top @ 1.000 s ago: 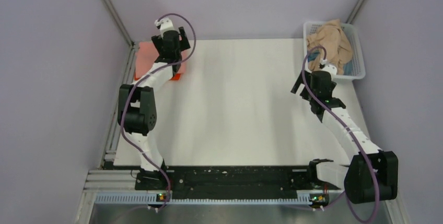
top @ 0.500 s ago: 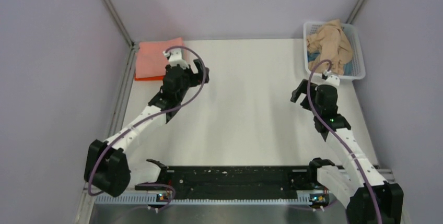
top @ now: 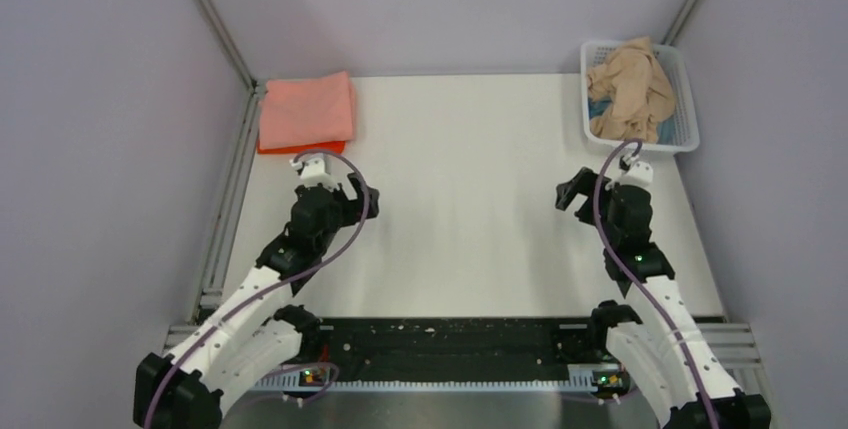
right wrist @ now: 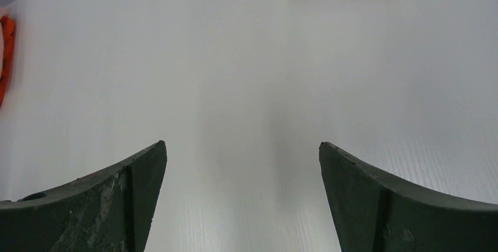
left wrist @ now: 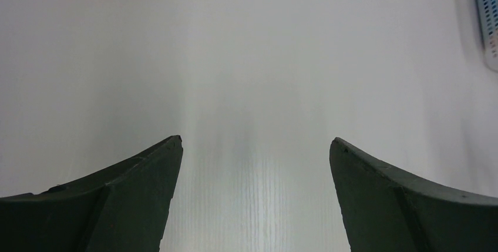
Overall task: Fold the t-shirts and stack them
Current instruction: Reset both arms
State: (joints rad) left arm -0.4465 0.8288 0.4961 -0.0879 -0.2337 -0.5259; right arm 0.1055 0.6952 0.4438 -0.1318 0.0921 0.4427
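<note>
Salmon-pink cloth marks the far left corner of the table (top: 470,209). There the pink tee (top: 305,109), folded to a neat rectangle, lies flat on top of the orange tee (top: 335,146). The orange tee is folded too and shows only as a thin bright strip along the near edge of the stack. The two are touching and squared up, close to the table's left edge.

Nearer to me and just right of the stack, my left gripper (left wrist: 255,141) hangs over bare table, apart from the tees. Its jaws stand wide apart with nothing between them. Its wrist view gives me white surface, a corner of orange at the top left and a bit of the basket at the far right.

Across the table, my right gripper (right wrist: 241,143) is over the right side, near the basket but not touching it. Its jaws are likewise spread wide and empty.

The basket (top: 688,99), white plastic lattice, stands at the far right corner. In it the beige tee (top: 628,84) lies unfolded, crumpled into a heap that fills most of the basket and rises over the rim at the far end. Under it, at the near left, something blue (top: 598,109) peeks out; I cannot tell what it is.
</note>
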